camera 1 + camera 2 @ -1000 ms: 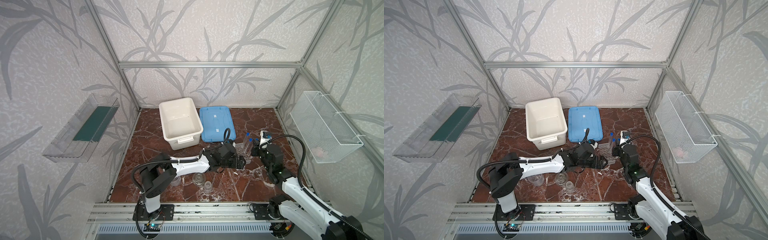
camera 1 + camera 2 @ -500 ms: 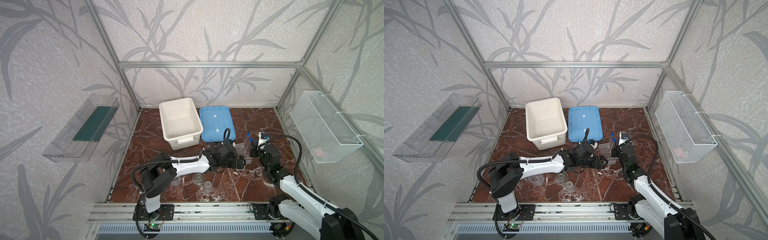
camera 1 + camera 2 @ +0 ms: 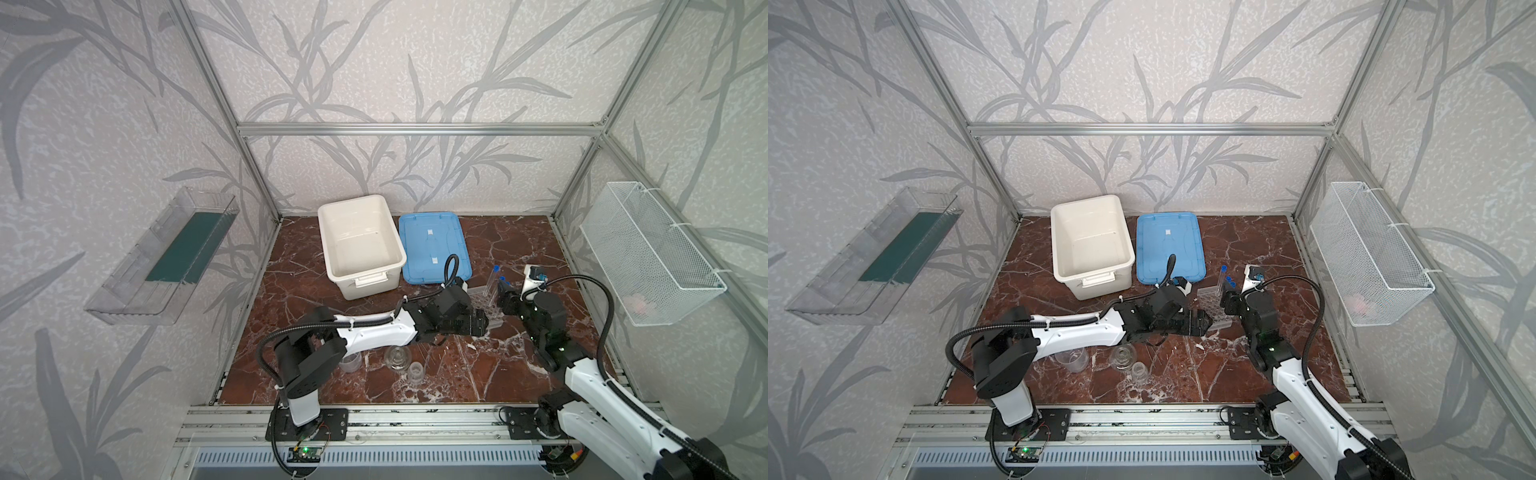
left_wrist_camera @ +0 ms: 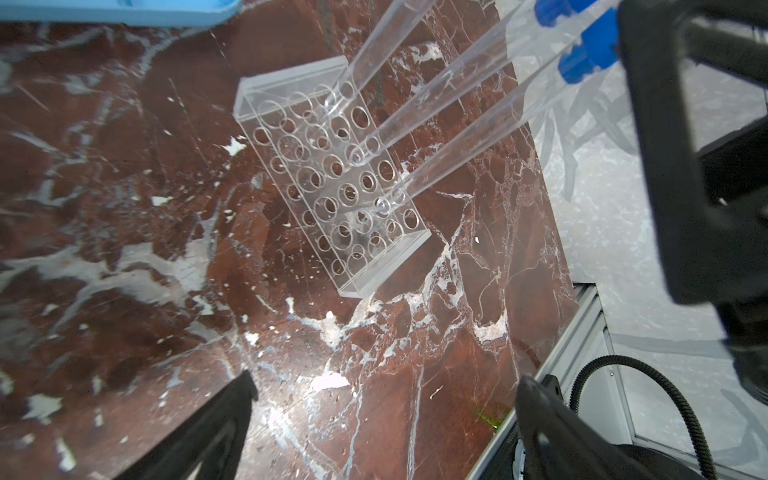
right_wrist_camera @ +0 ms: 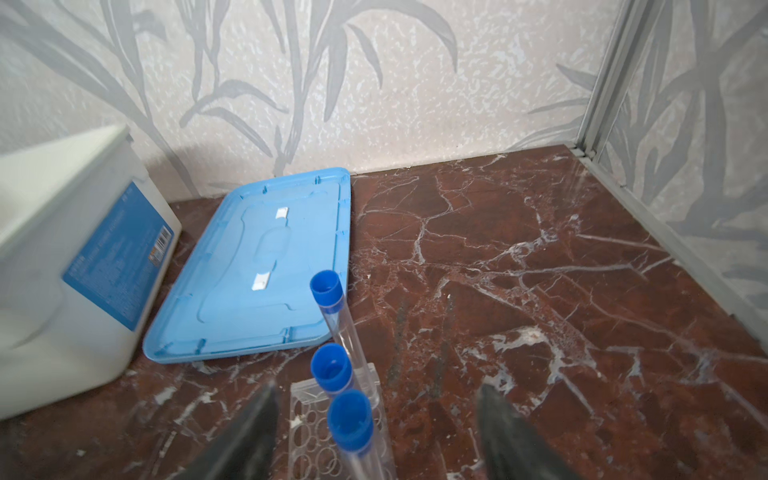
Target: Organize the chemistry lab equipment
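Note:
A clear holed tube rack (image 4: 332, 183) lies on the marble floor with three blue-capped test tubes (image 4: 440, 99) standing in it. Their caps (image 5: 331, 368) show in the right wrist view. My right gripper (image 5: 376, 395) is open, its fingers on either side of the nearest tube (image 5: 349, 419) and not touching it. My left gripper (image 4: 386, 386) is open and empty, just short of the rack's near end. In both top views the two grippers (image 3: 484, 324) (image 3: 503, 293) flank the rack (image 3: 478, 291). A clear beaker (image 3: 349, 361), a flask (image 3: 397, 357) and a small beaker (image 3: 415, 371) stand under the left arm.
A white box (image 3: 328, 249) stands open at the back, with its blue lid (image 3: 432, 249) flat beside it. A wire basket (image 3: 648, 253) hangs on the right wall and a clear shelf (image 3: 166, 257) on the left wall.
My right gripper lowered toward the rack with a tube, then opened and let go of it; the tube now stands in the rack. The left arm has just begun to move back.

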